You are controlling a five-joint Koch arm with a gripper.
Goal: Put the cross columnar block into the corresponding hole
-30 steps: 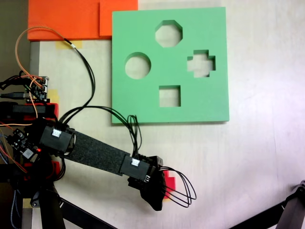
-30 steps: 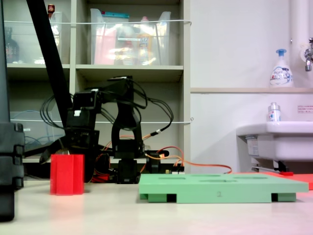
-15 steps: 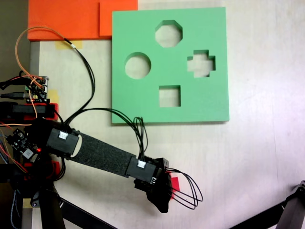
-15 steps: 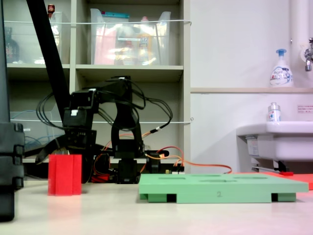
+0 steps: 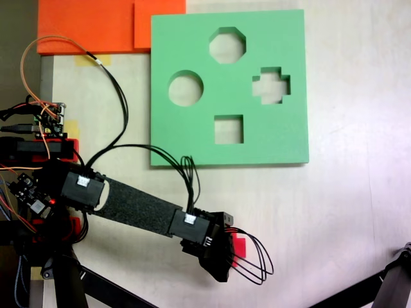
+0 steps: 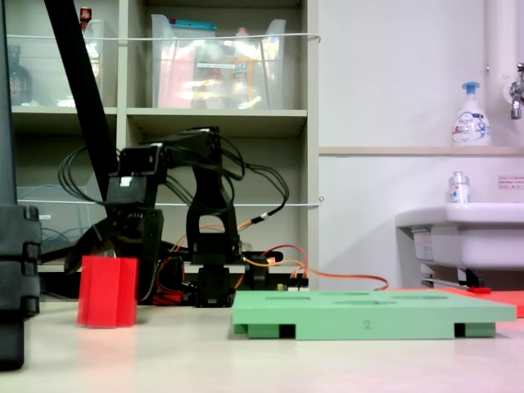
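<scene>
Fixed view from above: the black gripper (image 5: 226,256) is seen in the lower middle of the frame, over the small bright red foam block with the plus-shaped section (image 5: 239,245), of which only a sliver is shown at the gripper's right edge. Whether the jaws are open or closed on the block cannot be told. The flat green foam board (image 5: 192,138) is laid in the upper middle, well apart from the block. The plus-shaped cutout (image 5: 271,85) is found at the board's right side, with octagonal, round and square cutouts beside it.

Fixed view from table level: the red block (image 6: 107,291) is seen upright at lower left, slightly tilted, on the pale table (image 6: 270,364), with the gripper's fingers low, just to the right of and behind it. The green board (image 6: 368,315) is seen at lower right.
</scene>
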